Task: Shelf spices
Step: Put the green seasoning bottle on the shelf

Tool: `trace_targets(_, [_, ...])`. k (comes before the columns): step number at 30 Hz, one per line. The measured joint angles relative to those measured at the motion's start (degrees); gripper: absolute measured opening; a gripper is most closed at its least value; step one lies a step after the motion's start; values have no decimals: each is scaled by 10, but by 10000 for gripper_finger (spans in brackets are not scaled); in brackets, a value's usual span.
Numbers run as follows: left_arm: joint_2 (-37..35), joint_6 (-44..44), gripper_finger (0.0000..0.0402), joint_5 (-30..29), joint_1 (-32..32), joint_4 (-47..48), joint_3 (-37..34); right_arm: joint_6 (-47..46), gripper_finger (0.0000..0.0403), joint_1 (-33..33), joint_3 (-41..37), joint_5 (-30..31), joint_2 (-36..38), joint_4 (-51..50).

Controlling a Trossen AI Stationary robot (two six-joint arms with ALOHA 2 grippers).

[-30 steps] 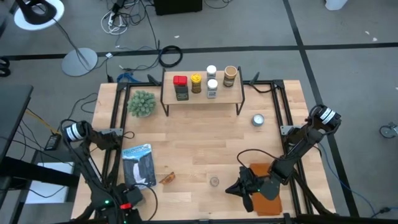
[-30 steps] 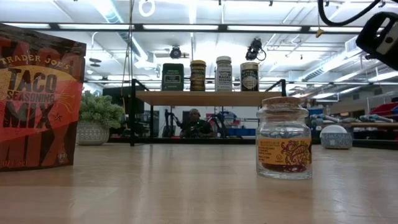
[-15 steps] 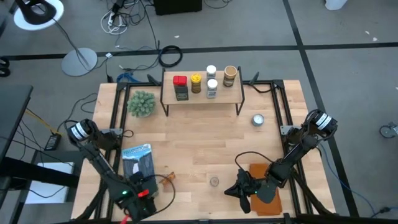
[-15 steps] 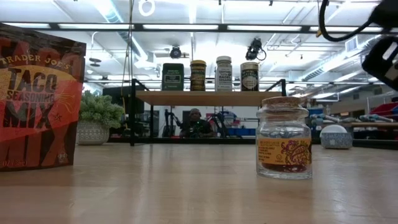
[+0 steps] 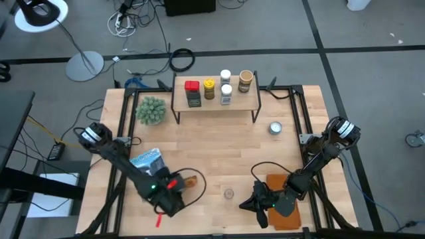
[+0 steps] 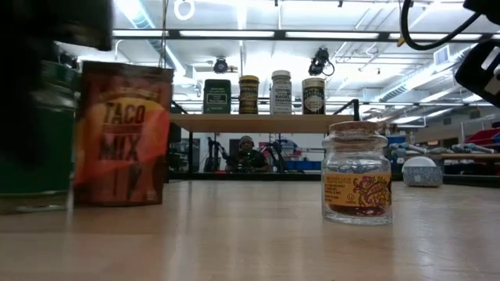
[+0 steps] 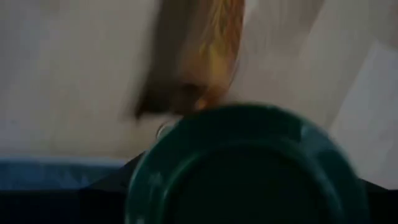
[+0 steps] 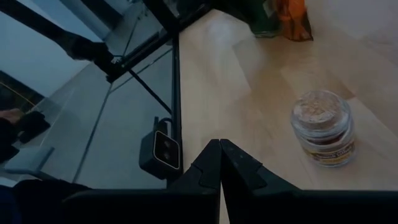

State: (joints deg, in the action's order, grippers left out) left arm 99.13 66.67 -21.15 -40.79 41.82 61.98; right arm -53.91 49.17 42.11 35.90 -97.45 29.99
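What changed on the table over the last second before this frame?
The left gripper swung in from the front left edge toward the table's middle, jaws around a green-lidded jar. The taco seasoning packet shifted right and away from the low camera, apparently nudged. The right gripper, the cork-topped glass jar and the jars on the shelf stayed put.

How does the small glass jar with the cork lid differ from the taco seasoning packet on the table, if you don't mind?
The glass jar is clear, squat and round, corked on top; the taco seasoning packet is opaque, flat, printed red-orange. In the low view the jar stands alone, while the packet stands beside a dark green container. Both rest upright off the shelf.
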Motion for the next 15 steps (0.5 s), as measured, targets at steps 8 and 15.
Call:
trace_targets(8, [0,-94,249,-6,51,-97,0,0,7,0,0,-1,0,3])
trace_targets(15, [-1,-111,249,-6,56,-97,0,-1,7,4,0,-1,0,4])
